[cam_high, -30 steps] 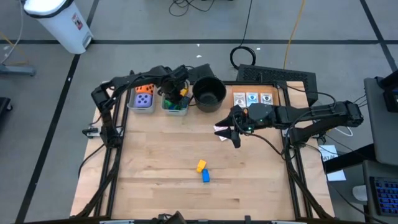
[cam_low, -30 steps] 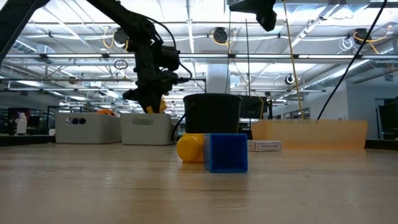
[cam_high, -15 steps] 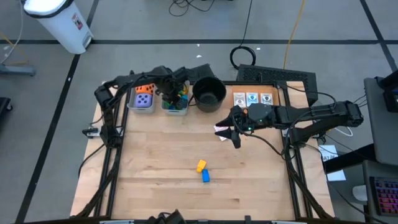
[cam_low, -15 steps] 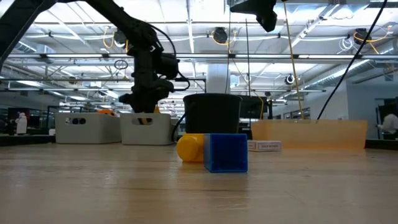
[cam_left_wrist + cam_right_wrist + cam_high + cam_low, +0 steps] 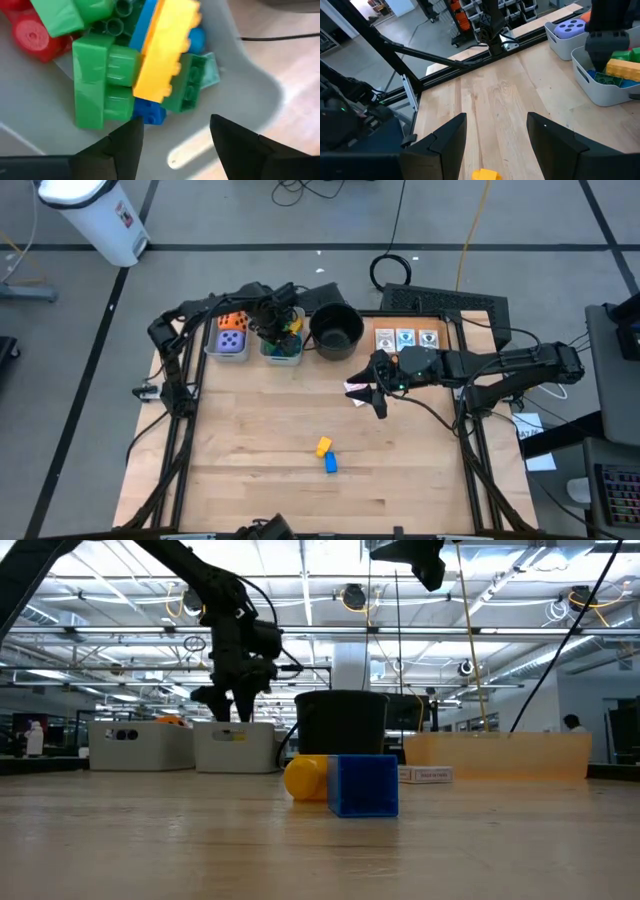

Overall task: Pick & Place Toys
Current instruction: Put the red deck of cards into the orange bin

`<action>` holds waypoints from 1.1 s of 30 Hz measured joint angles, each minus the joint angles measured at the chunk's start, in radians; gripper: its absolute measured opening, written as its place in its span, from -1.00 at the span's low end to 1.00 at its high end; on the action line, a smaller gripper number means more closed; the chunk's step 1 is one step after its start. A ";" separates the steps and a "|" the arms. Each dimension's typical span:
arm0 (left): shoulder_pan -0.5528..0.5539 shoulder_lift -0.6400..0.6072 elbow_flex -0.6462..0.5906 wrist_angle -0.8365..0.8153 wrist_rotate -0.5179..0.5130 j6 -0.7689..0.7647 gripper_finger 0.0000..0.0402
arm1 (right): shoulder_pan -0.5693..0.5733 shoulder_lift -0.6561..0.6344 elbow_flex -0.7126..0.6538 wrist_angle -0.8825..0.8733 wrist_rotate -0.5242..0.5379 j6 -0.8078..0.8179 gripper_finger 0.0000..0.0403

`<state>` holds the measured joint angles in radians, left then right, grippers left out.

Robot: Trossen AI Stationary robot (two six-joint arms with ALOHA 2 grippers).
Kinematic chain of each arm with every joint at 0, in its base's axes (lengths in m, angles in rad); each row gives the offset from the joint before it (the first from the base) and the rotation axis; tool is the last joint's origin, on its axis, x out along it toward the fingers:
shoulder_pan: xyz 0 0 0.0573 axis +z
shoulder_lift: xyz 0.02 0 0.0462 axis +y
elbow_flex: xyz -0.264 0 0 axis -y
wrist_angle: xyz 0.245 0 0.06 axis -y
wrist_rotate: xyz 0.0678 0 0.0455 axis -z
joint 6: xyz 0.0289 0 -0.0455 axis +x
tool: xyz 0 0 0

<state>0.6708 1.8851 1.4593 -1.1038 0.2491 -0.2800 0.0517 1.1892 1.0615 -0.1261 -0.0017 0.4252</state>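
- No brand, label or writing can be read anywhere; the three picture cards (image 5: 405, 338) at the far edge of the worktop (image 5: 250, 440) show pictures too small to make out.
- The left hand (image 5: 277, 323) hangs over the middle grey bin (image 5: 281, 356), its fingers (image 5: 125, 145) apart and holding nothing.
- Right below those fingers, inside that bin, a yellow block (image 5: 166, 47) lies across a heap of green blocks (image 5: 100, 82), with blue blocks (image 5: 148, 111) and a red block (image 5: 32, 36) among them.
- The neighbouring grey bin (image 5: 228, 353) holds an orange die (image 5: 234, 323) and a purple die (image 5: 232, 340).
- A round black pot (image 5: 336, 330) stands just beside the block bin, between it and the cards.
- The right hand (image 5: 378, 402) hovers over the worktop, right of the middle and well apart from the bins; its fingers (image 5: 445, 142) stand apart with nothing between them.
- Something white and pink (image 5: 356, 390) lies just beside that hand; what it is cannot be told.
- A second yellow block (image 5: 323, 446) and a blue block (image 5: 330, 463) lie touching each other near the worktop's middle, with nothing around them.
- From table height, that blue block (image 5: 362, 784) partly hides the yellow one (image 5: 305, 778), and the pot (image 5: 342, 730) rises behind them.
- Off the worktop, a white bin (image 5: 95, 215) stands on the floor, and a coiled black cable (image 5: 392, 270) lies behind the pot.
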 joint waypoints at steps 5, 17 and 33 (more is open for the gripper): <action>0.003 -0.092 0.000 0.000 0.016 0.049 0.10 | 0.000 0.000 0.000 0.000 0.000 0.000 0.00; -0.178 -0.392 0.001 0.166 0.020 0.022 -0.04 | -0.013 0.000 0.000 0.010 0.000 0.023 0.00; -0.832 -0.458 0.001 0.393 -0.273 -0.234 -0.05 | 0.044 0.001 -0.062 0.097 0.107 0.313 0.00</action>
<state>-0.1615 1.4270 1.4603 -0.7105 -0.0238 -0.5135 0.0959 1.1900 0.9997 -0.0288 0.1053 0.7382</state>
